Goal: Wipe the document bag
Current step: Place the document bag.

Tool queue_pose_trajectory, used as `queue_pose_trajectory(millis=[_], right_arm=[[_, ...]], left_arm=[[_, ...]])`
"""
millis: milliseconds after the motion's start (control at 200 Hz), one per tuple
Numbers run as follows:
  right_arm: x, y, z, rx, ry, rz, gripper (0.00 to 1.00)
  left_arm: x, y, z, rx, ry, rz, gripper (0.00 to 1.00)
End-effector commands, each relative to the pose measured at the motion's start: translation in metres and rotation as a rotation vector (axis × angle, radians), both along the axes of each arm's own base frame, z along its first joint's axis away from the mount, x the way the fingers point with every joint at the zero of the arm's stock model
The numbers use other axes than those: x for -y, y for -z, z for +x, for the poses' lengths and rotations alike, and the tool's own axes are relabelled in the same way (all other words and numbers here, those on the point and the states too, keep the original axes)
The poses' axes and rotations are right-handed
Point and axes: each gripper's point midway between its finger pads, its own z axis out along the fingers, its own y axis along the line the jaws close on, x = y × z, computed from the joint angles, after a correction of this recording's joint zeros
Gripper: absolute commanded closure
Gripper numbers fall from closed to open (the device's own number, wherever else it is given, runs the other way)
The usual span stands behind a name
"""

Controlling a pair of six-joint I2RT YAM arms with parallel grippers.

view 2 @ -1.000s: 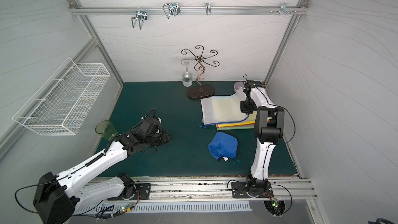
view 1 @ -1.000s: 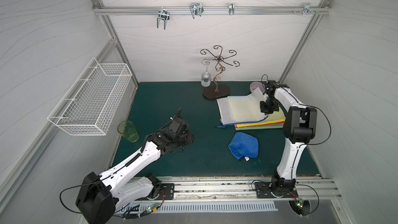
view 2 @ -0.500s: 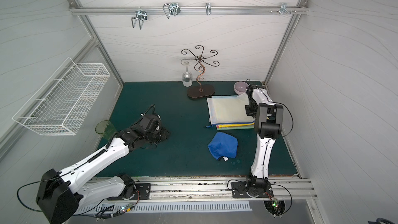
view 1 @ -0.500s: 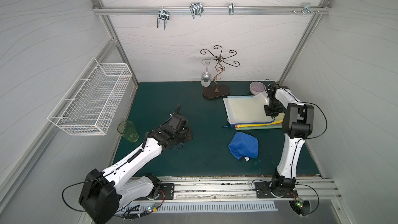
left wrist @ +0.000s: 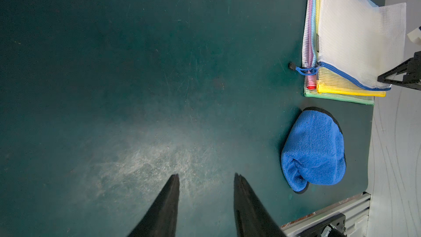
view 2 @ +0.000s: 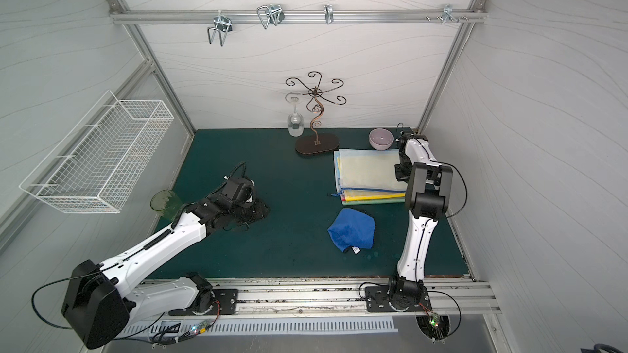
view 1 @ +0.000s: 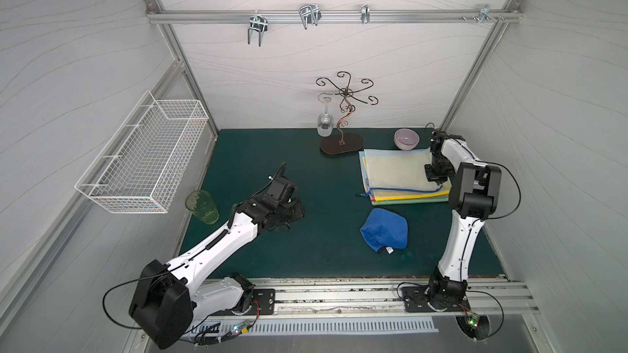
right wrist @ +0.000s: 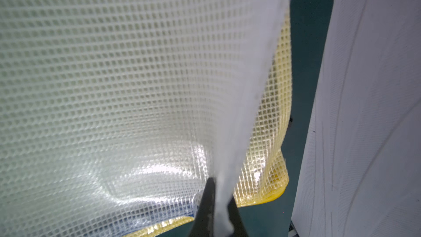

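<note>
The right gripper pinches the document bag at its edge — blue cloth lies between it and the spread left gripper.

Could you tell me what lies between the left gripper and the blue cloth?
Nothing: bare green mat separates left gripper from blue cloth, in both top views.

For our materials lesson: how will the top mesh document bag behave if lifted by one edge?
Probably floppy: pinched by the right gripper, the top mesh bag curls upward. Likely light: thin, see-through mesh. May slide on the glossy bags beneath.
</note>
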Motion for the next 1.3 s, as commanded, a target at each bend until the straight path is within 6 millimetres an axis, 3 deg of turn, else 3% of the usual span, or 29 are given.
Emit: queue_pose_trajectory(millis=[0, 220, 550, 790, 970, 1096, 1151, 1241, 1296], right_arm=[[-0.002, 0.005, 0.004, -0.011, -0.020, -0.013, 0.97], [0.008, -0.005, 0.006, 0.014, 0.017, -0.063, 0.55], [0.006, -0.047, 0.010, 0.155, 0.089, -0.066, 0.02], [-0.029, -0.089, -0.002, 0.299, 0.134, 0.100, 0.01], [-0.069, -0.118, -0.021, 0.398, 0.122, 0.266, 0.01], [-0.123, -0.142, -0.036, 0.501, 0.034, 0.441, 0.01], [-0.146, -0.150, -0.043, 0.555, 0.006, 0.508, 0.01], [-0.178, -0.164, -0.052, 0.674, -0.057, 0.584, 0.01], [-0.185, -0.163, -0.056, 0.747, -0.083, 0.584, 0.01]], left_arm=[[0.003, -0.019, 0.009, 0.053, 0.004, -0.027, 0.57], [0.000, -0.017, 0.010, 0.051, -0.004, -0.025, 0.57], [-0.004, -0.020, 0.010, 0.068, -0.011, -0.015, 0.56], [-0.022, -0.034, 0.011, 0.127, -0.026, 0.051, 0.49], [-0.055, -0.057, 0.019, 0.226, -0.083, 0.143, 0.38], [-0.082, -0.069, 0.024, 0.287, -0.135, 0.213, 0.23], [-0.093, -0.071, 0.027, 0.303, -0.154, 0.240, 0.01], [-0.110, -0.072, 0.032, 0.321, -0.196, 0.283, 0.01], [-0.121, -0.070, 0.037, 0.325, -0.225, 0.298, 0.01]])
